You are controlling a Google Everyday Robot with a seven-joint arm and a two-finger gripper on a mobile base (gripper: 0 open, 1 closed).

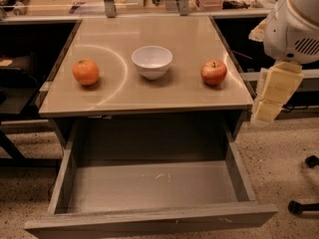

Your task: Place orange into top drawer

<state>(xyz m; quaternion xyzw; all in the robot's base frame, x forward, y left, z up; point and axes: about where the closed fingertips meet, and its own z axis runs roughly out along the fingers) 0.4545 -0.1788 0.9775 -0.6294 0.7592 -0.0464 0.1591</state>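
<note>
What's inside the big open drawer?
The top drawer shows only its scuffed grey floor, nothing on it. Its back is hidden under the tabletop. The orange sits up there; the tool hangs off to the side, past the apple.

Orange left, bowl centre, apple right on table (jaws off its right edge), top drawer below.

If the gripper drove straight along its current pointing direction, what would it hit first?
Probably the floor right of the top drawer; the gripper points down beside the table, depth unclear.
</note>
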